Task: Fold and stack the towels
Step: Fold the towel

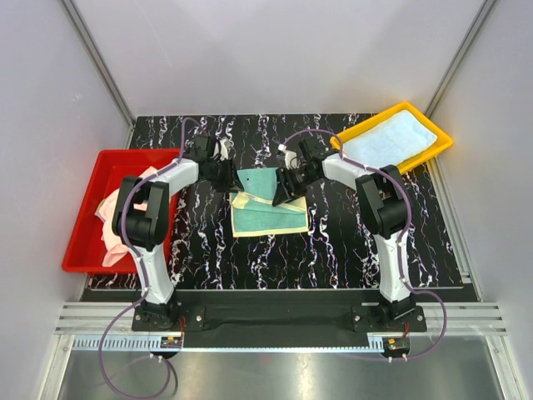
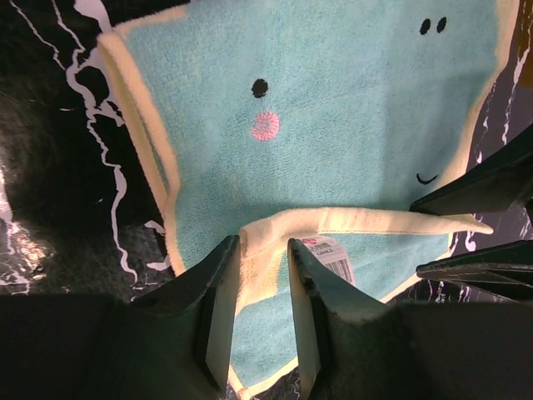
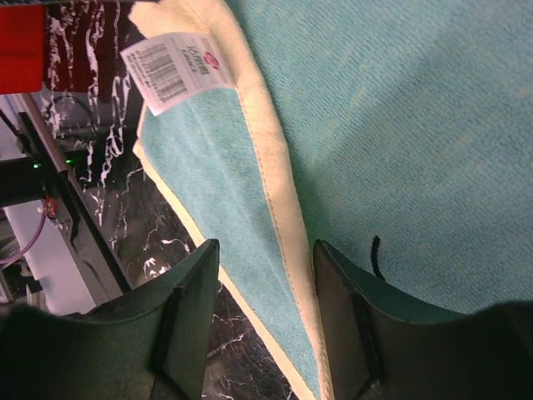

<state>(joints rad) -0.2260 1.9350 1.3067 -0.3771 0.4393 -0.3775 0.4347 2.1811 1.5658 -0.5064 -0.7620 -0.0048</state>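
Teal towel mid-counter, partly folded. L jaws apart, R jaws apart; its cream hem lies between each pair.

Twin arms, external finish
Left arm and right arm: white links, black joint housings, purple cables leaving bases at 5 and 7 o'clock; left gripper and right gripper fingers dark, wedge-shaped.

A red tray sat at the left edge of the black marbled table. A yellow tray sat angled at its far right corner.
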